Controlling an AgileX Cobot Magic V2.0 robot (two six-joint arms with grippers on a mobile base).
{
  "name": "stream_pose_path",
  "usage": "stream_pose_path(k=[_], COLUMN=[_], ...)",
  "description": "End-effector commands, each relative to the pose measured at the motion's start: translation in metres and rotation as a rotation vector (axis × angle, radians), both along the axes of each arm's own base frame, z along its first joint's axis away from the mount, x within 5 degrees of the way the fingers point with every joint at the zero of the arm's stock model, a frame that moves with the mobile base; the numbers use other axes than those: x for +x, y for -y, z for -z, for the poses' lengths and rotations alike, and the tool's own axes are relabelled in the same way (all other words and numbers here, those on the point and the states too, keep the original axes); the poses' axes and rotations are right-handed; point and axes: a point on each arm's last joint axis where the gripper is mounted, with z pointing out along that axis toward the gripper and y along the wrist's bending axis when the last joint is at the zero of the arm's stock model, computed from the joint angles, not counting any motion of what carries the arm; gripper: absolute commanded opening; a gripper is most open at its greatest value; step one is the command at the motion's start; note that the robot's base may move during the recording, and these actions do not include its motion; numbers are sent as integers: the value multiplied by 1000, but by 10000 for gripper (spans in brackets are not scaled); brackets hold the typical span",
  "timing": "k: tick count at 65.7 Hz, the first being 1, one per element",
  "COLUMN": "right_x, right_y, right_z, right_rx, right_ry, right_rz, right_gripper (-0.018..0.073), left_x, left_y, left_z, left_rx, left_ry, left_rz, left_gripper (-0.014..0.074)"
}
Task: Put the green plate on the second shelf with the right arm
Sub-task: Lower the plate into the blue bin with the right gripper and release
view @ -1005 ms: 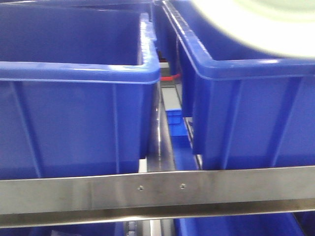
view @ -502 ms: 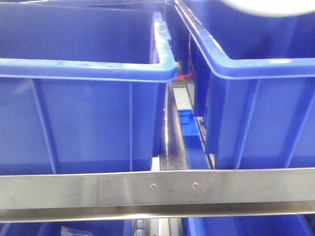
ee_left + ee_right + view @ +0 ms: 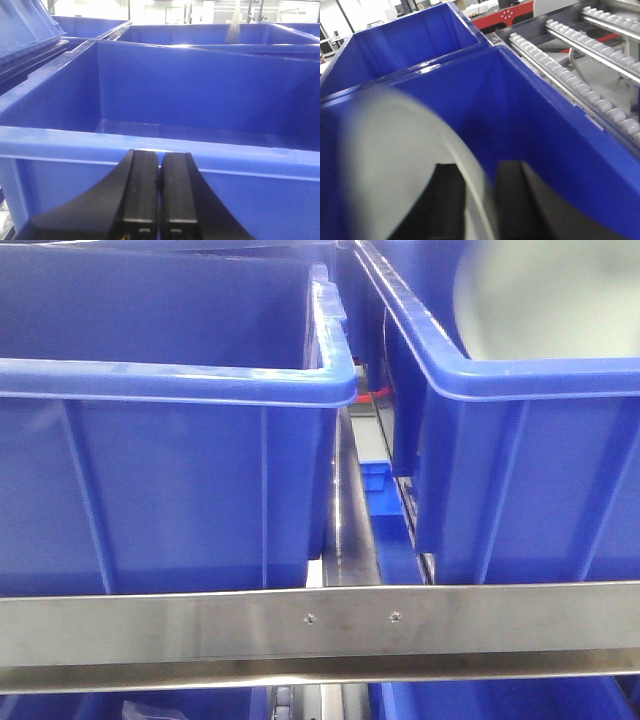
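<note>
The green plate shows as a pale blurred disc inside the right blue bin, behind its front rim. In the right wrist view the plate stands on edge, tilted, and my right gripper is open around its rim, one black finger on each side. It is inside the blue bin, whose walls rise around it. My left gripper is shut and empty, its fingers pressed together just in front of the near rim of another blue bin. Neither gripper shows in the front view.
A second big blue bin stands to the left, with a narrow gap between the bins. A steel shelf rail crosses in front, below them. Roller tracks run beside the right bin. More blue bins stand behind.
The plate has come down from the top edge of the front view into the right bin. The view shifted slightly rightward at first, then held still.
</note>
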Motion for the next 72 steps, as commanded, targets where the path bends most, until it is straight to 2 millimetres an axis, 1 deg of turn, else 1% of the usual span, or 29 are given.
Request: stream_pose_path(k=[1, 12, 15, 17, 21, 24, 25, 26, 30, 35, 42, 55, 62, 72], right_x=[2, 1, -3, -8, -17, -24, -28, -31, -42, -59, -81, -120, -131, -132], right_y=[3, -1, -2, -3, -5, -6, -6, -6, -8, -11, -14, -15, -15, -13], right_z=[-28, -32, -36, -40, -46, -50, -53, -55, -60, -69, -76, -92, -97, -101], right_rx=[-21, -3, -6, -16, -44, -64, -71, -84, -117, -165, -182, -199, -201, -197], right_ry=[124, 74, 73, 71, 59, 56, 61, 60, 47, 45, 38, 109, 150, 187], right_rz=[26, -23, -39, -52, -79, -97, -103, -110, -140, -179, -233, -271, -266, -244], right_gripper=[396, 390, 362, 315, 189, 91, 43, 31, 67, 50, 47, 47, 47, 47], left_x=[1, 1, 1, 1, 1, 1, 1, 1, 1, 1, 1, 1, 1, 1], left_y=[0, 0, 0, 0, 0, 0, 0, 0, 0, 0, 0, 0, 0, 0], left_z=[7, 7, 7, 7, 7, 7, 7, 7, 7, 7, 7, 7, 7, 7], left_rx=[-12, -12, -12, -12, -12, -12, -12, -12, -12, -12, -12, -12, -12, -12], left_ry=[44, 44, 44, 44, 44, 44, 44, 44, 44, 44, 44, 44, 44, 44], left_rz=[4, 4, 4, 4, 4, 4, 4, 4, 4, 4, 4, 4, 4, 4], left_gripper=[130, 130, 130, 130, 130, 130, 130, 130, 130, 130, 130, 130, 130, 130])
